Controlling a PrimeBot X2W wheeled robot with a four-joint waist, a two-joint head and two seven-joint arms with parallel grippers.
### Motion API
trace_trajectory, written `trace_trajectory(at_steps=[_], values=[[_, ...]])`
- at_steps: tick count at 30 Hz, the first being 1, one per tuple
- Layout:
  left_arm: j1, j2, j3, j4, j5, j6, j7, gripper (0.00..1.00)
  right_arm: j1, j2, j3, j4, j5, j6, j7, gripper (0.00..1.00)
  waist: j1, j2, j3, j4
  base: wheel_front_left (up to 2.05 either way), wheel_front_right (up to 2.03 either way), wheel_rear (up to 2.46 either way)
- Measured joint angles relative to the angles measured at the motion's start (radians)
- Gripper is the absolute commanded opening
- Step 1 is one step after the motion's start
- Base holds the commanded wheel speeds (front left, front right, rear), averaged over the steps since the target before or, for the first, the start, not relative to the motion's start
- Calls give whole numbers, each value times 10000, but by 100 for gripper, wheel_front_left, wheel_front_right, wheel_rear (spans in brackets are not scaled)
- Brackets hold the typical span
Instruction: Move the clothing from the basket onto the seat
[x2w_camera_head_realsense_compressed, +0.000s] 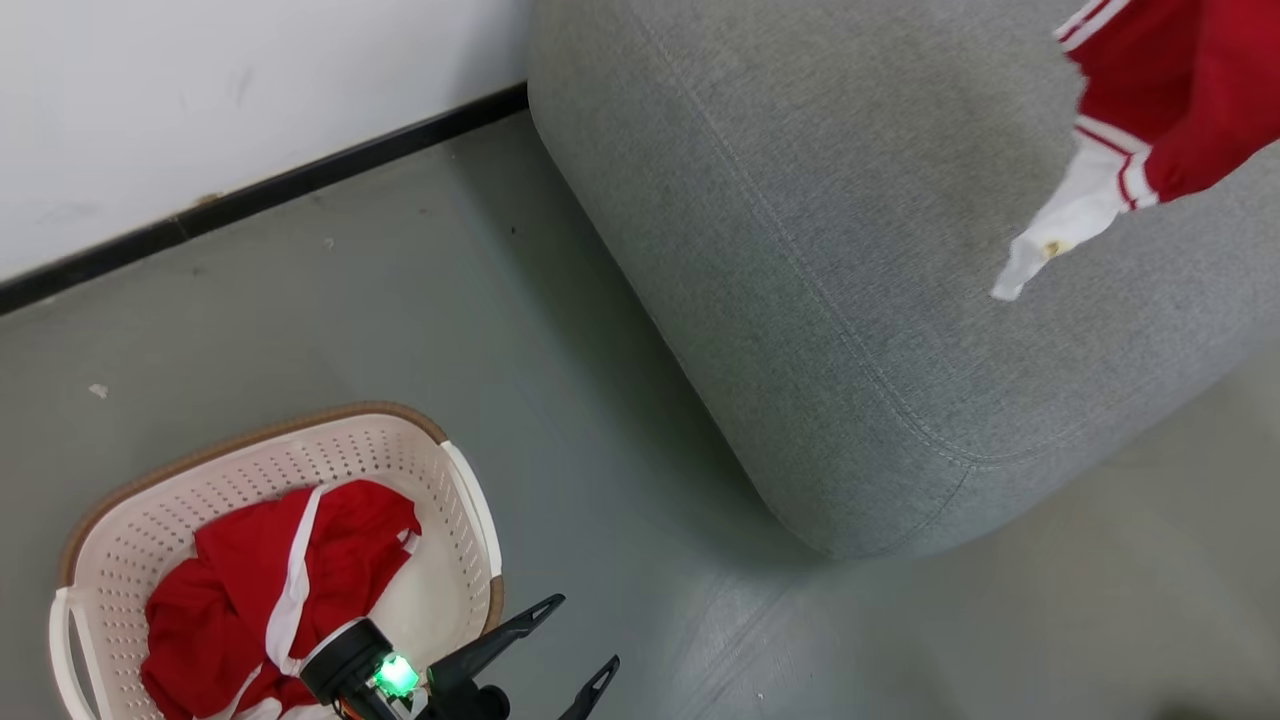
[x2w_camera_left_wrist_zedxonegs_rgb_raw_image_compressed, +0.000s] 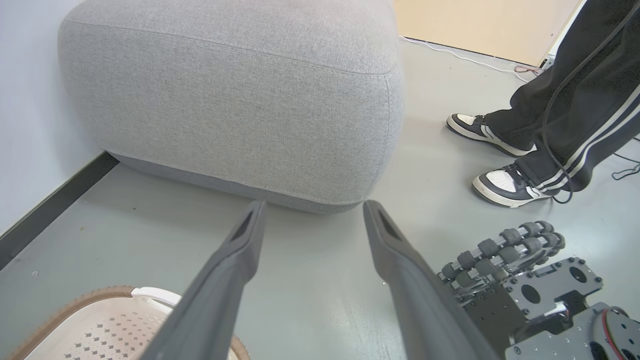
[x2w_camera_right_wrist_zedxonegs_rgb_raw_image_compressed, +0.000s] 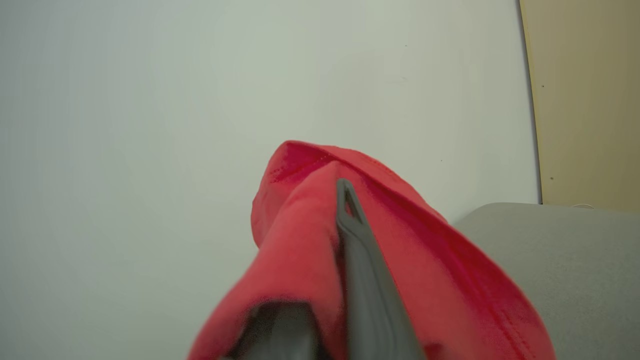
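Observation:
A red garment with white trim (x2w_camera_head_realsense_compressed: 1160, 110) hangs in the air over the grey seat (x2w_camera_head_realsense_compressed: 860, 250) at the upper right of the head view. In the right wrist view my right gripper (x2w_camera_right_wrist_zedxonegs_rgb_raw_image_compressed: 330, 200) is shut on this red cloth (x2w_camera_right_wrist_zedxonegs_rgb_raw_image_compressed: 295, 240), which drapes over its fingers (x2w_camera_right_wrist_zedxonegs_rgb_raw_image_compressed: 360, 250). More red clothing (x2w_camera_head_realsense_compressed: 270, 590) lies in the cream basket (x2w_camera_head_realsense_compressed: 440, 470) at the lower left. My left gripper (x2w_camera_head_realsense_compressed: 585, 635) stands open just right of the basket, fingers (x2w_camera_left_wrist_zedxonegs_rgb_raw_image_compressed: 235, 270) apart with nothing between them, pointing toward the seat (x2w_camera_left_wrist_zedxonegs_rgb_raw_image_compressed: 235, 95).
A white wall with a black skirting (x2w_camera_head_realsense_compressed: 260, 190) runs behind the basket and seat. A person's legs and two sneakers (x2w_camera_left_wrist_zedxonegs_rgb_raw_image_compressed: 505, 165) stand on the grey floor right of the seat. Part of the robot's base with rollers (x2w_camera_left_wrist_zedxonegs_rgb_raw_image_compressed: 510, 250) shows at the lower right.

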Motion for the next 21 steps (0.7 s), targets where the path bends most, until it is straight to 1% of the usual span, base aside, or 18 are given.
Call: trace_trajectory(at_steps=[11, 16, 21], values=[[-1, 309, 221, -422, 155, 0, 0, 100, -1342, -407, -464, 999, -738, 2, -226, 0, 0, 0, 824, 249, 0, 0, 0], [-10, 454, 272, -545, 280, 0, 0, 100, -1420, -522, -911, 1691, -1133, 2, -313, 0, 0, 0, 1193, 376, 0, 0, 0], [-28, 570, 382, -650, 307, 0, 0, 100, -1425, -520, -1124, 2343, -1628, 2, -314, 0, 0, 0, 1544, 509, 0, 0, 0]])
